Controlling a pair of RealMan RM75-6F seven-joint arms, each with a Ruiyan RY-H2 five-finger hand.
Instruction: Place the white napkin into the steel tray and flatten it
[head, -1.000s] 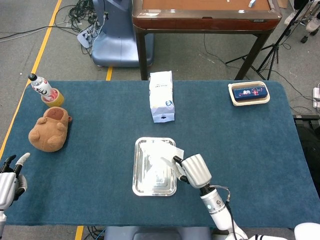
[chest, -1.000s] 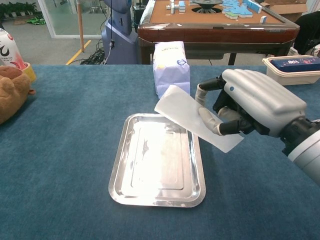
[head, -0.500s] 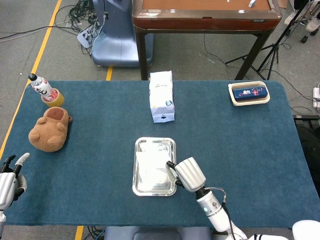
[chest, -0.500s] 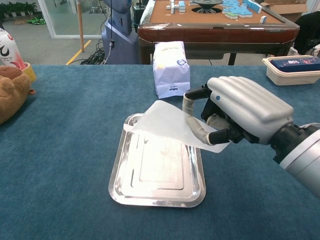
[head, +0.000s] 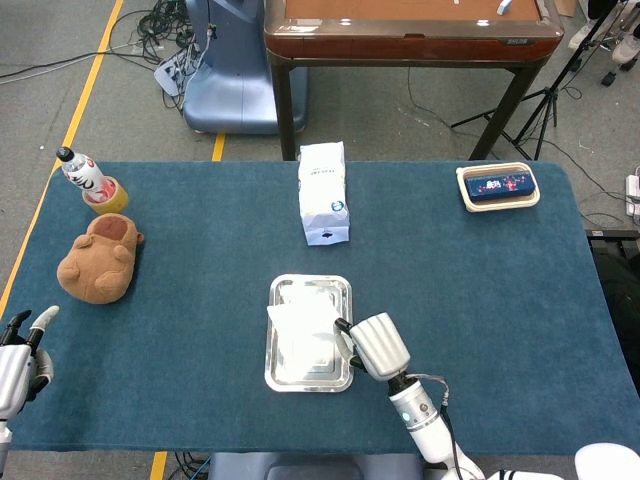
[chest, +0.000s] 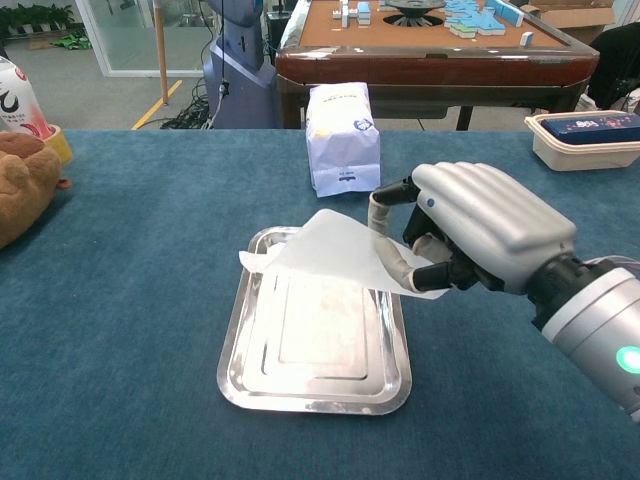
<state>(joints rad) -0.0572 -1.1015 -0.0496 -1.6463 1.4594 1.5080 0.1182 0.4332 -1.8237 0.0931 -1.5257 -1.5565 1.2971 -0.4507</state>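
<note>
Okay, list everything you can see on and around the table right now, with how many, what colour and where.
napkin: one, white, held above the tray's far end
steel tray: one, silver, centre near edge of the table
tissue pack: one, white, behind the tray
plush toy: one, brown, left side
bottle: one, white and red, far left corner
box: one, cream with blue contents, far right
table: one, blue cloth
right hand: pinches the napkin
left hand: near left edge, holds nothing
</note>
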